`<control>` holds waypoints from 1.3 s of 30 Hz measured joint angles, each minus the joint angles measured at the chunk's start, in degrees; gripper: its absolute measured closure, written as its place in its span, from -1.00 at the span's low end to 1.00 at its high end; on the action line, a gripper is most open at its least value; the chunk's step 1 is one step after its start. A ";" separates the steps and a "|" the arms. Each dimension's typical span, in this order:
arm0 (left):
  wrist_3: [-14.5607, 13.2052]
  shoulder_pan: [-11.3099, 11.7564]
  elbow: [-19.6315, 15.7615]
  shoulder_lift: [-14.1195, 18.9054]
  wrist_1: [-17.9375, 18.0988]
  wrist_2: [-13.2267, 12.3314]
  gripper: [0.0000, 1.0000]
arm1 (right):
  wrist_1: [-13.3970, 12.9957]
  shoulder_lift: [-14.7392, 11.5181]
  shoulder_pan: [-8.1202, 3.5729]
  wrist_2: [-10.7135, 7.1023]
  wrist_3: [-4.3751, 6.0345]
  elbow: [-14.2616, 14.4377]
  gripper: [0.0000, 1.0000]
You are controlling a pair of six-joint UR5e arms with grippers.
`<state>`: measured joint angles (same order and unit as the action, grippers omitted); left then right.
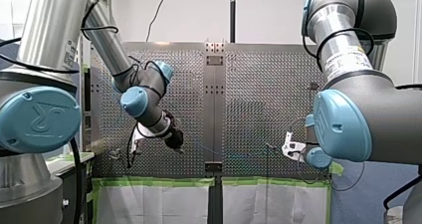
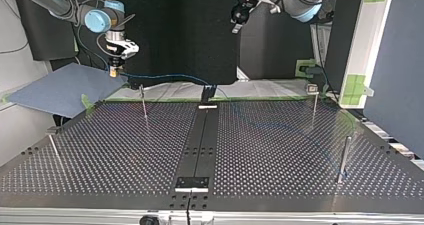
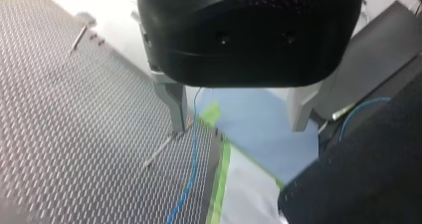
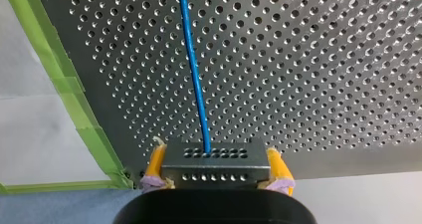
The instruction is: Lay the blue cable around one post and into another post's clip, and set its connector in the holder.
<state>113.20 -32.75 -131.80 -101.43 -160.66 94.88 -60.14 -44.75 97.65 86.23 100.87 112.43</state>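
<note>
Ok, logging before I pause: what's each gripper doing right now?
Left gripper: open, holding nothing.
Right gripper: shut on the dark grey perforated connector of the thin blue cable.

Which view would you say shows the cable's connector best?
The right wrist view: the connector sits large between my right pincer's yellow pads. The top view shows a speck; the front and left wrist views, nothing clear.

1. The perforated table (image 2: pixel 125 155) has a black strip (image 2: pixel 200 145) running down its middle.
2. Green tape (image 1: pixel 159 182) lines its edge.
3. A blue sheet (image 2: pixel 65 87) lies beside it at the top view's left.
</note>
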 joint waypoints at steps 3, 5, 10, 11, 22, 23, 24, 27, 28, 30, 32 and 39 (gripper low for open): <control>-0.14 -1.32 1.31 -1.32 1.34 -0.97 -1.00 | -0.10 -0.01 0.05 -0.04 -0.03 -0.01 0.45; -0.18 -2.15 2.15 -2.15 2.15 -1.30 -1.00 | -0.12 0.00 0.09 -0.06 -0.04 -0.01 0.45; -1.30 -4.87 4.86 -4.86 4.88 -1.49 -1.00 | -0.01 0.01 0.12 -0.08 -0.12 0.02 0.45; -1.60 -5.32 5.31 -5.32 5.32 -1.36 -1.00 | 0.05 0.02 0.14 -0.11 -0.25 0.03 0.45; -5.19 -10.20 10.20 -10.20 10.22 -0.71 -1.00 | 0.11 0.13 0.25 -0.09 -3.06 0.58 0.45; -5.44 -10.53 10.55 -10.55 10.56 -0.69 -1.00 | -0.20 0.14 0.20 -0.08 -3.52 0.78 0.45; -5.66 -10.87 11.04 -11.04 11.04 -0.64 -1.00 | -0.42 0.17 0.17 -0.08 -3.83 0.89 0.45; -5.85 -11.41 12.42 -12.42 12.43 -0.61 -1.00 | -1.10 0.24 0.08 -0.03 -4.50 1.08 0.45; -5.83 -11.51 12.87 -12.86 12.87 -0.63 -1.00 | -1.29 0.30 0.07 -0.03 -4.62 1.11 0.45; -5.80 -11.70 13.86 -13.87 13.89 -0.64 -1.00 | -1.63 0.60 0.03 0.04 -4.89 1.14 0.45; -5.80 -11.92 14.69 -14.68 14.69 -0.65 -1.00 | -2.04 1.27 -0.12 0.22 -5.06 1.13 0.45; -5.81 -13.13 18.09 -18.09 18.09 -0.65 -1.00 | -4.64 4.17 -0.96 0.17 -5.00 1.11 0.45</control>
<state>107.39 -45.88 -113.72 -119.52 -142.57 94.22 -64.78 -40.58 96.69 86.40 95.87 113.53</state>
